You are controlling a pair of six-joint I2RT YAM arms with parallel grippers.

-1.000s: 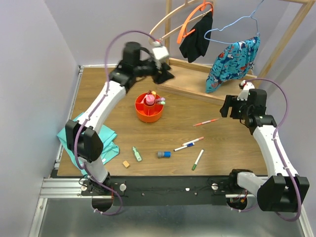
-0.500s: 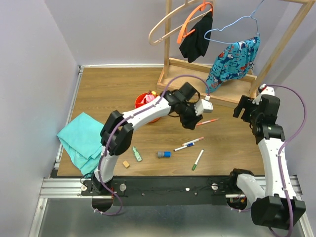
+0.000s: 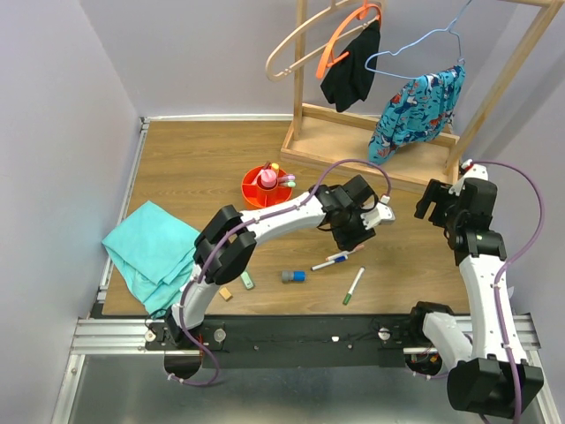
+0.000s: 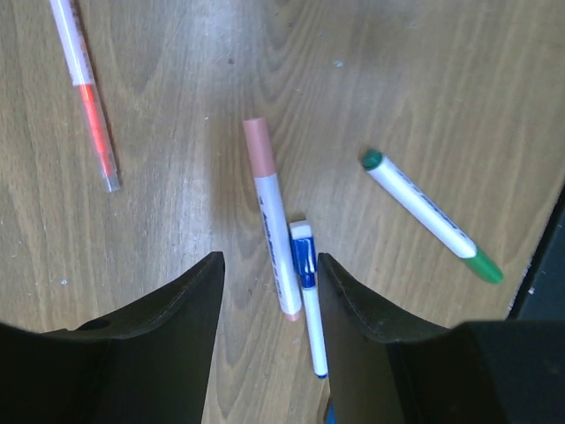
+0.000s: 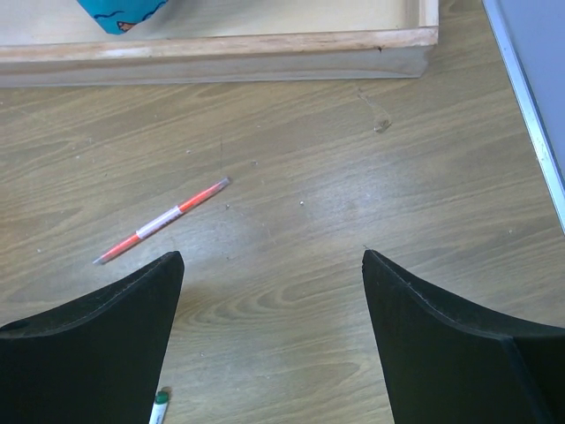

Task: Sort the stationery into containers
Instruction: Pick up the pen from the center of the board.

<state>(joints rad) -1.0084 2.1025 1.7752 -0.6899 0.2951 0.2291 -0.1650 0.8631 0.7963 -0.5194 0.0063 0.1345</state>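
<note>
Organiser (image 3: 250,191): far-left of centre; a few pieces inside.
Outstanding: red pen (image 4: 88,106), pink-capped marker (image 4: 272,221), blue marker (image 4: 307,296), green marker (image 4: 428,215), green highlighter (image 3: 246,281), blue-grey piece (image 3: 293,276), tan cube (image 3: 225,293), loose on table (image 3: 177,168).
Left gripper (image 4: 269,258): jaws apart, empty, over pink-capped marker.
Right gripper (image 5: 269,256): jaws apart, empty, far right.

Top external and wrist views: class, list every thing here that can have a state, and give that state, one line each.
Left gripper: open, empty.
Right gripper: open, empty.
Pink-capped marker: capped, lying on the table.
Green marker: capped, lying on the table.
Orange organiser: upright, partly filled.
Teal cloth: loosely folded.
</note>
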